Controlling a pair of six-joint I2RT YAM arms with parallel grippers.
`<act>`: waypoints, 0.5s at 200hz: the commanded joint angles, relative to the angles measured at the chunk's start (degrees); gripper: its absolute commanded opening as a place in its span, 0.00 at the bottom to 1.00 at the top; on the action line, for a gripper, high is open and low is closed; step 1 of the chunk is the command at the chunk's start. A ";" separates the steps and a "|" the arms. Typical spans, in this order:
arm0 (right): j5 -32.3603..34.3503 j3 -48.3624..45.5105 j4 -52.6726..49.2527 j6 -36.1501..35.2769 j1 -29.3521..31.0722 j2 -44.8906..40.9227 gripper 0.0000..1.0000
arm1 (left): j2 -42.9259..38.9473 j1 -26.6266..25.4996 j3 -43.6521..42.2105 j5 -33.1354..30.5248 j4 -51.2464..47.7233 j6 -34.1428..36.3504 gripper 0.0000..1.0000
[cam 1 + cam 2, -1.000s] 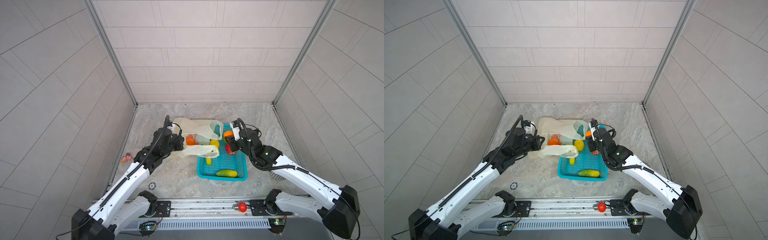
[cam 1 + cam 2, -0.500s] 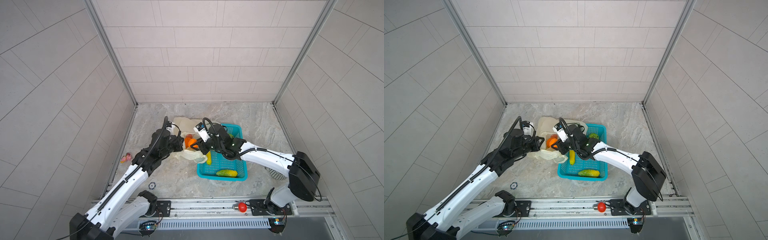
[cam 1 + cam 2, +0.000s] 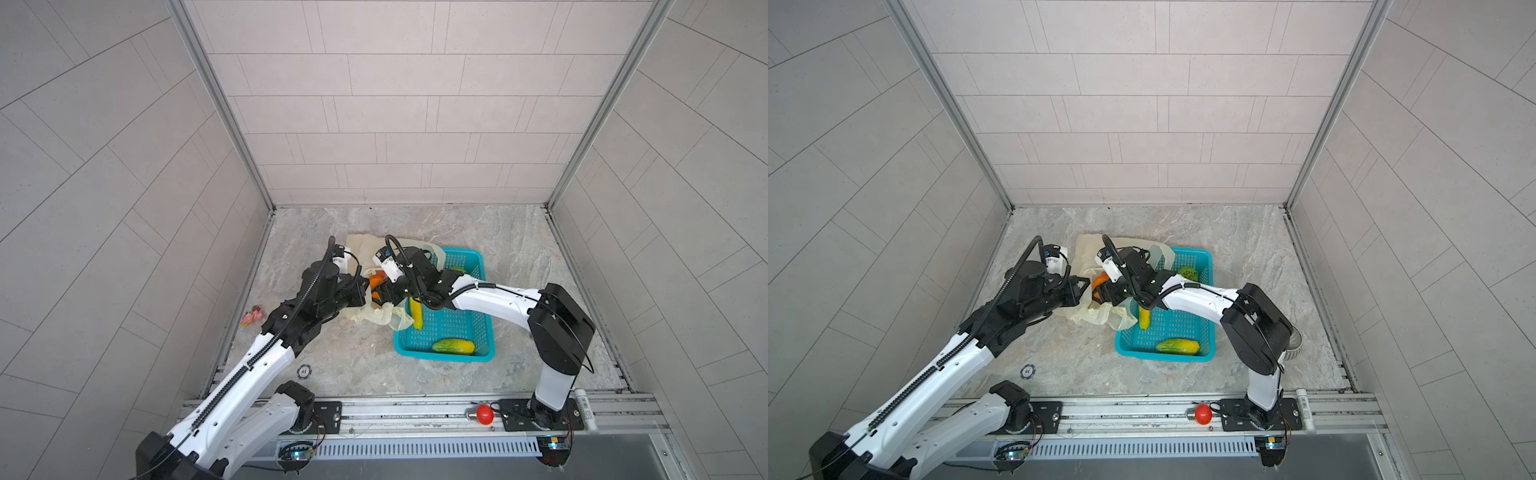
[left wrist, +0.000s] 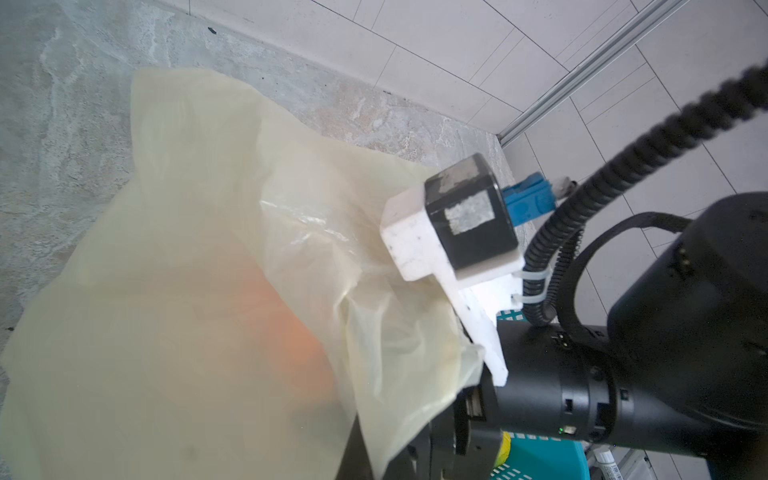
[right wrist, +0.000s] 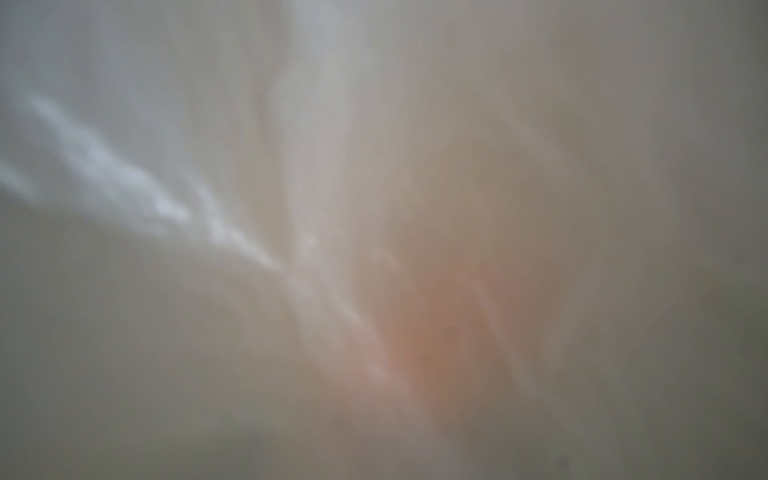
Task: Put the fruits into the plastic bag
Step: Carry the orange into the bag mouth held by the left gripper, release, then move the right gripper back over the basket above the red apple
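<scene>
Orange fruit (image 3: pixel 377 277) lies just beside right gripper (image 3: pixel 377 296) at plastic bag (image 3: pixel 376 318) mouth.

The plastic bag (image 3: pixel 362 246) is thin, crinkled, translucent cream-yellow film, crumpled on the stone floor just beside the teal basket (image 3: pixel 440 358), with one loose fold spilling over the basket's near corner. In the left wrist view the bag (image 4: pixel 178 232) shows a soft orange glow through its wall. An orange fruit (image 3: pixel 376 279) sits at the bag's opening. Inside the basket, a yellow banana (image 3: pixel 416 316) lies along the side nearest the bag, a green-yellow mango (image 3: pixel 453 346) lies flat against the front wall, and a green fruit (image 3: pixel 457 270) sits at the far end, partly hidden
</scene>
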 commanded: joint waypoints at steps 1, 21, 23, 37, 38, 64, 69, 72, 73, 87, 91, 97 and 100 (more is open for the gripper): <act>1.90 -1.68 -1.07 -1.17 -0.71 -6.52 0.79 | -0.20 -0.35 -0.19 -0.61 0.99 0.82 0.00; 1.78 -3.64 -1.72 -1.25 -1.67 -10.09 0.82 | -0.03 -0.27 -0.22 -0.95 0.99 0.67 0.00; 1.72 -3.80 -1.80 -1.33 -1.79 -10.52 0.83 | 0.00 -0.27 -0.21 -0.96 0.94 0.61 0.00; 1.41 -4.73 -2.41 -1.77 -2.13 -12.60 0.85 | -0.01 -0.35 -0.24 -1.06 0.96 0.60 0.00; 1.30 -4.81 -2.47 -1.83 -2.11 -12.71 0.85 | 0.01 -0.31 -0.24 -1.04 0.98 0.59 0.00; -0.43 -4.63 -3.18 -2.17 -2.36 -13.30 0.85 | 0.06 -0.34 -0.29 -1.08 0.99 0.50 0.00; -0.69 -4.40 -3.43 -2.21 -2.36 -13.12 0.85 | 0.05 -0.35 -0.31 -1.17 0.99 0.53 0.00; -0.87 -4.22 -3.48 -2.17 -2.36 -13.10 0.84 | 0.09 -0.35 -0.32 -1.15 0.99 0.51 0.00; -0.89 -4.24 -3.49 -2.16 -2.31 -13.05 0.84 | 0.10 -0.35 -0.32 -1.22 0.94 0.55 0.00; -1.26 -4.22 -2.81 -2.06 -2.29 -13.69 0.82 | 0.01 -0.35 -0.19 -1.36 0.94 0.53 0.00; -1.19 -4.27 -2.86 -2.22 -2.43 -14.04 0.82 | 0.01 -0.35 -0.17 -1.43 0.91 0.45 0.00; -0.79 -4.33 -2.96 -2.67 -2.57 -14.74 0.82 | -0.09 -0.34 -0.09 -1.66 0.74 0.44 0.00; -0.41 -4.35 -3.17 -2.86 -2.69 -15.16 0.82 | -0.23 -0.35 -0.10 -1.84 0.59 0.41 0.00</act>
